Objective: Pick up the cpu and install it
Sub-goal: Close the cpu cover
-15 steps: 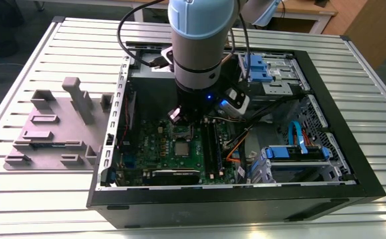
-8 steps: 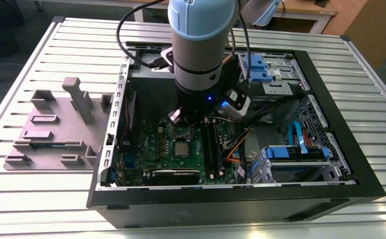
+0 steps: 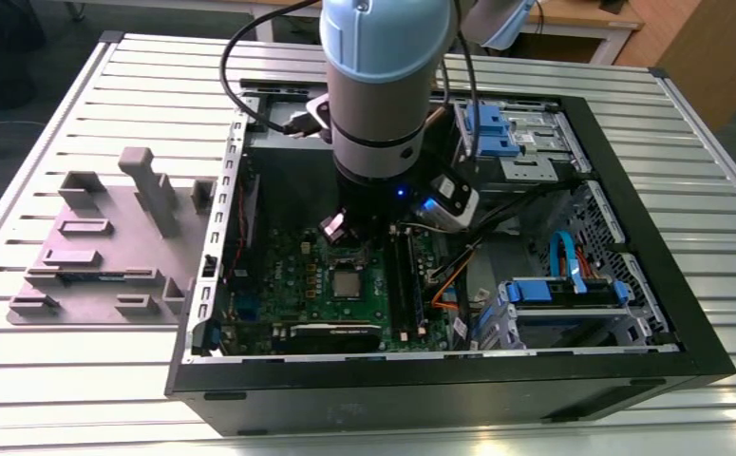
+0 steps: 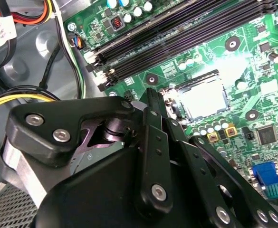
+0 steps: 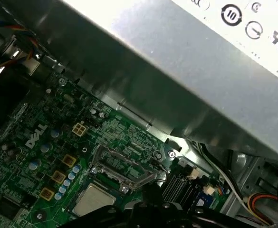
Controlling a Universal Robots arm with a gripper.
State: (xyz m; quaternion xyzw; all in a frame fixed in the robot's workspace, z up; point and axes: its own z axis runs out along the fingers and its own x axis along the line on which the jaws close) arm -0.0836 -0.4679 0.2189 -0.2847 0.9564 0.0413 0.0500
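The cpu already sits in its socket on the green board, so the arm hangs above it. The gripper is shut on nothing and points almost straight down.

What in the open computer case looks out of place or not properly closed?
The socket's metal frame stands tilted open beside the cpu, which lies flat in the socket on the motherboard. So the chip sits uncovered, not clamped. Nothing looks spilled or broken.
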